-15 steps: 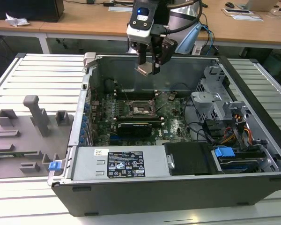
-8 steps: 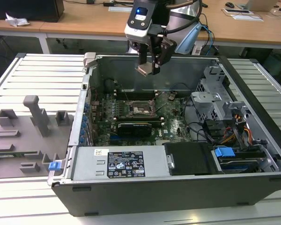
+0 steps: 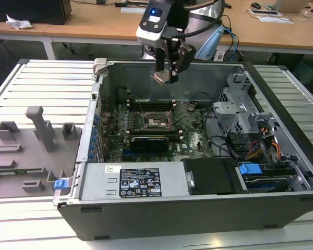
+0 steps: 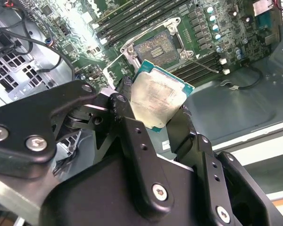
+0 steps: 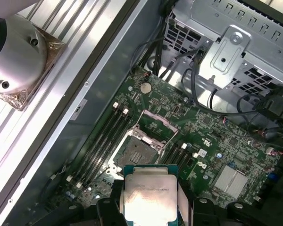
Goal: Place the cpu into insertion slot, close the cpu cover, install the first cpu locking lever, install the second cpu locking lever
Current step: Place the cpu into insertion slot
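The pincer [image 3: 167, 76] grips the cpu [image 3: 158, 78] above the open case [image 3: 198, 208], near its far wall, well apart from the insertion slot [image 3: 156, 121].

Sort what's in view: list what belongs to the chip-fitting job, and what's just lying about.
Belongs to the job:
- chip, held in the gripper above the case
- socket, nothing in it
- cover, flipped open

Just lying about:
- grey holder tray beside the case
- graphics card
- power supply
- drive cage
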